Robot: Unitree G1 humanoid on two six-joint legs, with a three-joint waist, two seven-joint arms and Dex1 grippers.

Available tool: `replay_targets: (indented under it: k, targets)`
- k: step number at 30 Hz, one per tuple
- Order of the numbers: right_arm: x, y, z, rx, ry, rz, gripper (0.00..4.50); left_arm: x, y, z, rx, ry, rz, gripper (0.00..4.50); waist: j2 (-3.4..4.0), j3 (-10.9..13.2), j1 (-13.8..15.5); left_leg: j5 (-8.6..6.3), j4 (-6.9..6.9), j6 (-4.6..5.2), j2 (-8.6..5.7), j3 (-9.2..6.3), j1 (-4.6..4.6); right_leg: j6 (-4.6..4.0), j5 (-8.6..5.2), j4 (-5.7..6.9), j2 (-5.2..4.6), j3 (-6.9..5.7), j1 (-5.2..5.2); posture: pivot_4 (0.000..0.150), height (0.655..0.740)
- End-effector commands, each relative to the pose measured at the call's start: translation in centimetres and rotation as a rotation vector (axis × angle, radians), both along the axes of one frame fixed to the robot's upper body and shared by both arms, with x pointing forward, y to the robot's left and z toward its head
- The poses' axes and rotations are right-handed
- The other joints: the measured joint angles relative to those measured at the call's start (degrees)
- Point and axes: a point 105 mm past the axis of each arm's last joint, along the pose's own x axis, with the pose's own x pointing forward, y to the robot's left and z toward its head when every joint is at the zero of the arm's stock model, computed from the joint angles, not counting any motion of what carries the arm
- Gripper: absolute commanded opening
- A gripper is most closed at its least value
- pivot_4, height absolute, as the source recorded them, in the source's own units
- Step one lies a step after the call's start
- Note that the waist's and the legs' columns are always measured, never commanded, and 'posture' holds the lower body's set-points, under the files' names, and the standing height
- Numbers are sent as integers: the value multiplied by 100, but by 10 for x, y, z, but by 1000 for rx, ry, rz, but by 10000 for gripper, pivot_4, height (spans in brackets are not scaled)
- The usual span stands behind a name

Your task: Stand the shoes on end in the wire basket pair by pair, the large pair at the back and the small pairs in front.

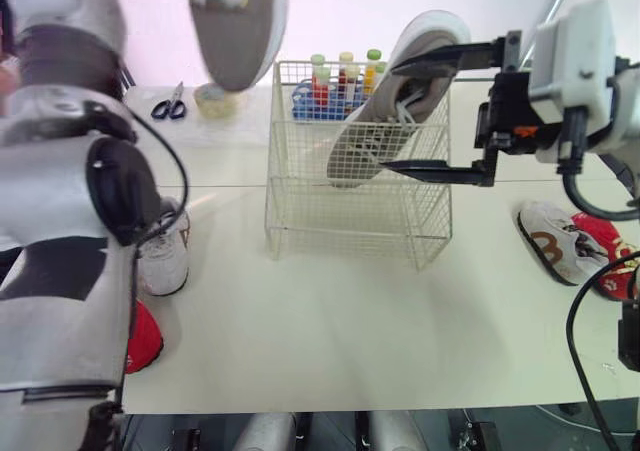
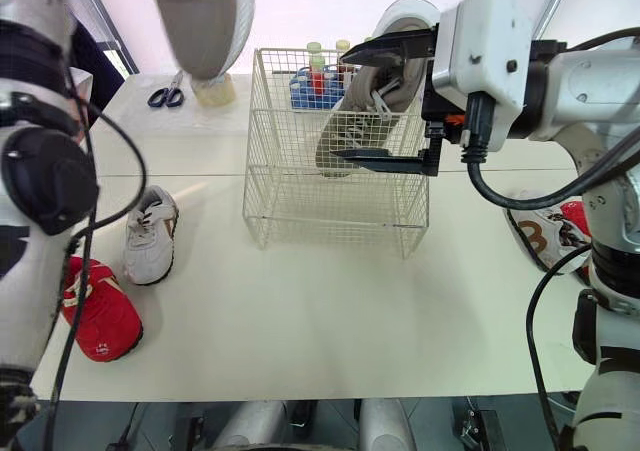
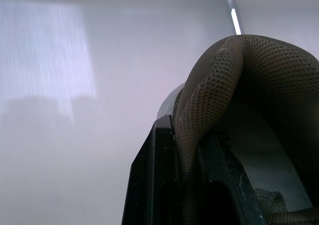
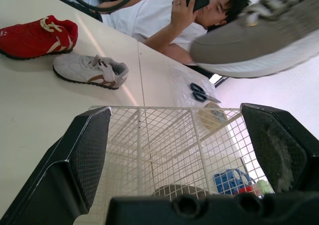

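Wire basket point(image 1: 300, 221) sits upper centre on the white table point(image 1: 330, 341).

Large grey shoes: 2.
- One grey shoe point(image 1: 355, 143) is in the basket. It leans, long axis diagonal, toe low toward the lower left and heel up at the upper right, above the rim.
- The second grey shoe point(image 1: 235, 26) hangs at the top of the frame, left of the basket. Its upper faces the camera and its long axis runs up-down.

Left gripper point(image 3: 185, 135) is clamped on the mesh collar of the second grey shoe. Right gripper point(image 1: 390, 117) is spread wide, one finger by the leaning shoe's heel and the other lower, clear of it.

Small shoes: 4, all flat on the table.
- Left edge: white shoe point(image 1: 165, 253) and red shoe point(image 1: 146, 337).
- Right edge: white shoe point(image 1: 553, 239) and red shoe point(image 1: 606, 259), touching.

Behind the basket: scissors point(image 1: 170, 104), 1 blue rack of bottles point(image 1: 325, 96).
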Motion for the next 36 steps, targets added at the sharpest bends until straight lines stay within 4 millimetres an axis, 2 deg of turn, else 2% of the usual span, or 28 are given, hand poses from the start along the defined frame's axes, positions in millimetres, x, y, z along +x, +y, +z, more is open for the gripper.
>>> replay_targets:
  k: [1,5,10,21,25,31,34,36]
  targets:
    - [-8,-1,11,7,-70,-7,45000,-34,-12,20,-125,-266,-45,243,0,0,-7,1,1,2,0,0,0,1,0,1,0,0,0,1500,7400]
    - [-10,-2,10,12,-69,-20,45000,-33,-33,1,-157,-340,-33,243,1,0,-45,5,1,7,0,3,1,3,1,1,0,2,-1,1500,7400]
    - [-13,-3,9,19,-69,-40,45000,-20,-54,-38,-149,-358,46,243,1,-1,-23,7,-2,12,1,4,7,2,2,13,0,3,-3,1500,7400]
    - [-16,-1,8,29,-67,-64,45000,-8,-62,-88,-125,-375,181,243,1,-1,-4,7,5,14,0,4,0,7,4,9,0,2,-3,1500,7400]
    - [-18,-1,9,29,-64,-67,45000,8,-69,-121,-85,-281,207,243,1,-2,-3,7,7,14,0,4,3,7,4,11,0,2,1,1500,7400]
    - [-19,0,10,31,-61,-68,45000,27,-71,-154,-87,-131,210,243,1,-2,3,7,7,15,0,4,2,7,5,11,0,2,0,1500,7400]
    - [-18,1,10,35,-60,-66,45000,42,-78,-186,-29,-3,209,243,1,-8,16,7,8,15,0,4,3,7,5,11,0,1,2,1500,7400]
    - [-18,1,11,36,-60,-65,45000,54,-90,-213,56,127,171,243,0,-16,45,5,8,18,0,4,20,7,5,11,0,1,17,1500,7400]
